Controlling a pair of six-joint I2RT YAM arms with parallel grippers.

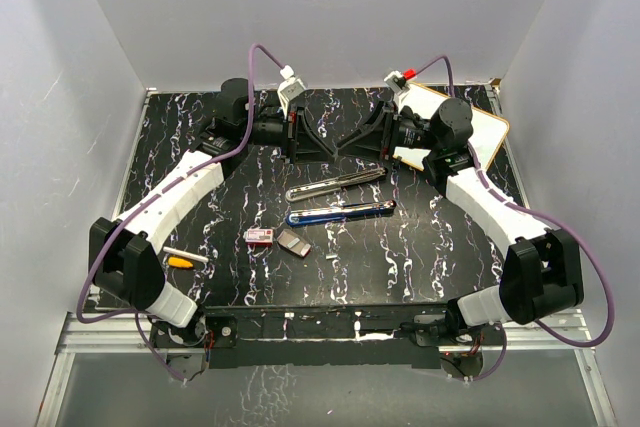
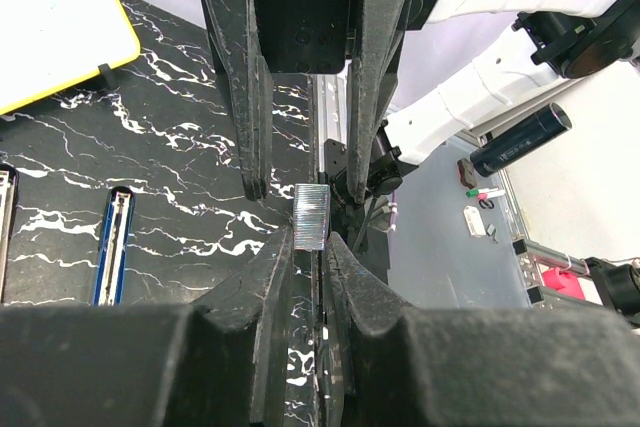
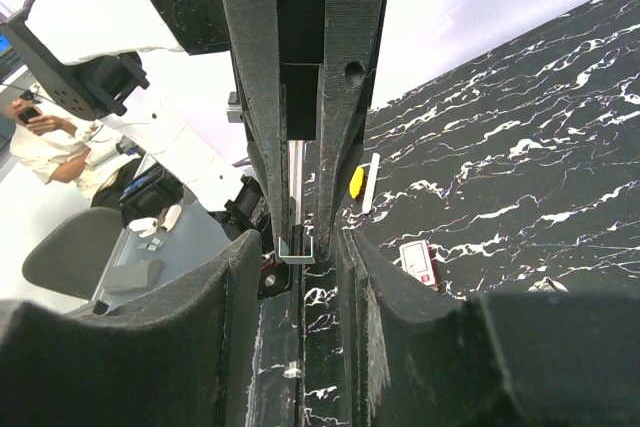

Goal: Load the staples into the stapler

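My left gripper [image 2: 312,249] is shut on a short silver strip of staples [image 2: 312,217] that sticks out past its fingertips. My right gripper [image 3: 299,259] faces it tip to tip above the back of the table. Its jaws stand a little apart on either side of the strip [image 3: 297,247] without clearly touching it. In the top view the two grippers [image 1: 322,147] [image 1: 352,145] meet over the mat. Two staplers lie opened flat below them, a grey one behind a blue one [image 1: 340,213]. The red staple box [image 1: 260,237] and its tan inner tray [image 1: 293,243] lie nearer the front.
A white stick and a small orange-yellow thing lie at the front left of the black marbled mat [image 1: 420,247]. A white board with a yellow rim [image 1: 480,132] rests at the back right, under the right arm. Grey walls close in three sides.
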